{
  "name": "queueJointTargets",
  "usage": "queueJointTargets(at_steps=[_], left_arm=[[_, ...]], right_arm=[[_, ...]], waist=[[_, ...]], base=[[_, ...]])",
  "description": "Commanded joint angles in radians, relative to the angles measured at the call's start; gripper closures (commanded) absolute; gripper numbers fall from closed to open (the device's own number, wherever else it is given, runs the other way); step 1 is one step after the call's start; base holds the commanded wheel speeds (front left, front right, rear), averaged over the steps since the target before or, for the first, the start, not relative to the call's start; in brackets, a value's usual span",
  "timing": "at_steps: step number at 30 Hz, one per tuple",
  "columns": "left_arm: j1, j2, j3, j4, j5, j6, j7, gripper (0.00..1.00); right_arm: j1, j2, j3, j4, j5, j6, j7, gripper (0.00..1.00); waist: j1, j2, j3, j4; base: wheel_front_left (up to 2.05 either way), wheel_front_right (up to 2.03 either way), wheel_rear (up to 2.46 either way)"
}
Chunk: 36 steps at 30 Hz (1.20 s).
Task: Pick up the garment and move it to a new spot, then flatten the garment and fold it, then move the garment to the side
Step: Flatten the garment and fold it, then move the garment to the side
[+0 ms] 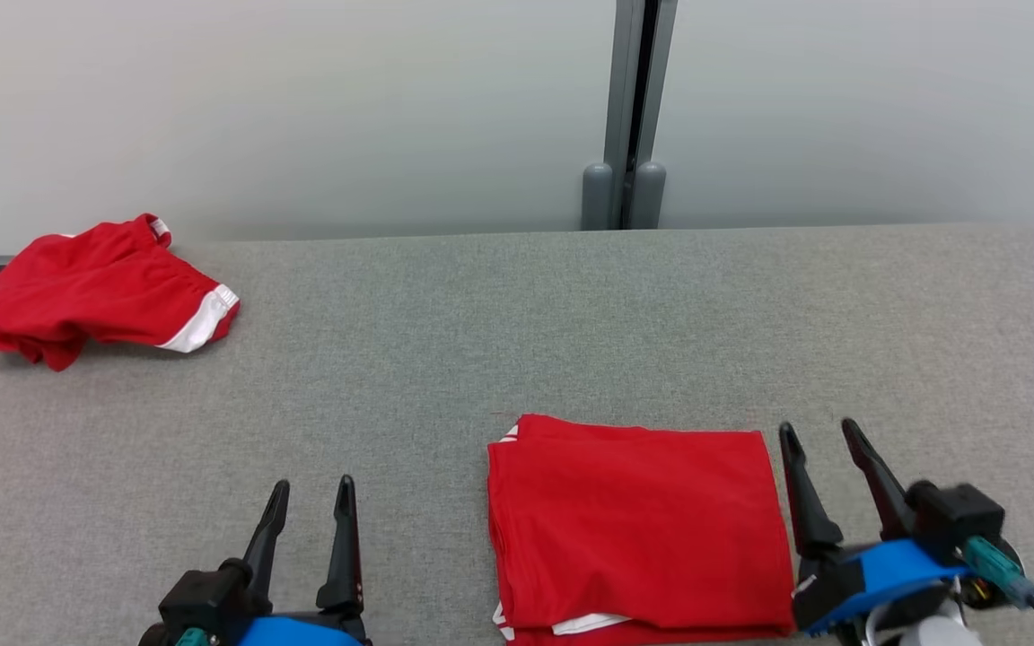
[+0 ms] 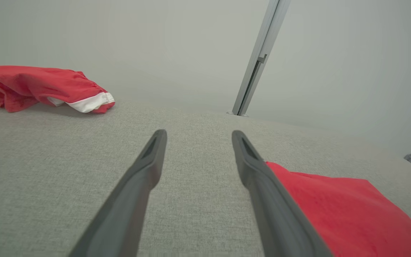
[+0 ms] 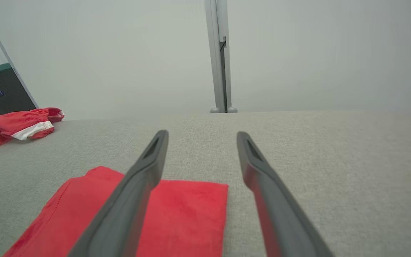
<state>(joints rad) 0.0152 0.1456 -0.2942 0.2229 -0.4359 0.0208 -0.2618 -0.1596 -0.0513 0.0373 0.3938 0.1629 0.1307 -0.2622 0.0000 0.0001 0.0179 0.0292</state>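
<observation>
A red garment (image 1: 638, 525) lies folded into a neat rectangle near the front of the grey table (image 1: 517, 323), white trim peeking out at its lower left edge. My left gripper (image 1: 311, 492) stands open to its left, holding nothing. At the rectangle's right edge my right gripper (image 1: 818, 432) is open too, also holding nothing. In the left wrist view the folded garment (image 2: 348, 210) lies past the right finger. In the right wrist view the garment (image 3: 177, 214) lies under and beside the left finger of the open gripper (image 3: 202, 134).
A second red garment (image 1: 91, 292) with white trim lies crumpled at the table's far left corner, also in both wrist views (image 2: 41, 87) (image 3: 16, 125). A grey post (image 1: 629, 117) stands against the pale wall behind the table.
</observation>
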Motion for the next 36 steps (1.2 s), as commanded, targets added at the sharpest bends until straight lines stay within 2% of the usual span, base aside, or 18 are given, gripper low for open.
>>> queueJointTargets(at_steps=[1,8,29,33,36], left_arm=[[0.018,-0.004,0.014,0.004,0.011,-0.001,-0.004,0.00],[0.046,-0.010,0.044,0.014,0.040,-0.001,-0.004,0.00],[0.025,-0.028,0.072,0.037,0.077,-0.025,-0.004,0.00],[0.017,-0.027,0.075,0.040,0.084,-0.028,-0.004,0.00],[0.011,-0.027,0.077,0.036,0.090,-0.027,-0.004,0.00]], right_arm=[[0.036,0.001,-0.013,-0.015,0.021,0.000,-0.003,0.00],[0.091,0.001,-0.021,-0.041,0.016,0.000,-0.003,0.00],[0.068,0.001,-0.024,-0.001,0.001,0.000,-0.004,0.00],[0.040,0.001,-0.035,0.007,-0.060,0.000,0.039,0.00],[0.021,0.001,-0.042,-0.014,-0.103,0.000,0.123,0.00]], waist=[[0.0000,-0.0001,-0.007,-0.002],[0.0000,-0.0001,-0.011,-0.001],[0.0000,-0.0001,0.004,0.006],[0.0000,-0.0001,0.011,0.010],[0.0000,-0.0001,0.022,0.018]], base=[[0.00,0.00,0.00],[0.00,0.00,0.00],[0.00,0.00,0.00],[0.00,0.00,0.00],[0.00,0.00,0.00]])
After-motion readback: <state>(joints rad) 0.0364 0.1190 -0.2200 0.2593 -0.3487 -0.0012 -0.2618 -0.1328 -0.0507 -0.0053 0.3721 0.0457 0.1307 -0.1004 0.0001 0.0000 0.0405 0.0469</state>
